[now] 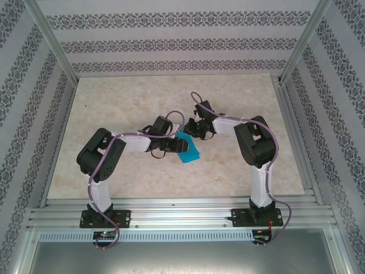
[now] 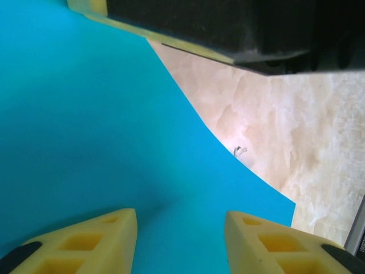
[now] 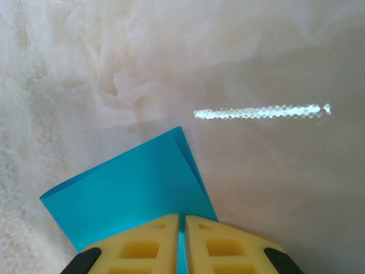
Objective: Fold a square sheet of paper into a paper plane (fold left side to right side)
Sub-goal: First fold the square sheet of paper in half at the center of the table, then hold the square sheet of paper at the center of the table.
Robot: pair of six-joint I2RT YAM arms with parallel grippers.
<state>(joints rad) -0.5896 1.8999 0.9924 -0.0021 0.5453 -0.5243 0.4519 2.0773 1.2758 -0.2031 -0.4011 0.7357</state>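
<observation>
The square sheet of paper is teal-blue and lies at the middle of the table, folded over so that two layers show at its near right corner. My right gripper is shut on the paper's far edge, with a thin strip of teal pinched between its yellow pads. From the left, my left gripper hovers over the sheet, its yellow fingers apart and nothing between them. The right gripper's finger and black body cross the top of the left wrist view. Seen from above, the left gripper and the right gripper meet at the paper.
The tabletop is pale marble-patterned board. Aluminium rails run along the near edge and the sides, and patterned walls close in the back. A small mark sits on the board beside the paper, and a bright light streak lies beyond it.
</observation>
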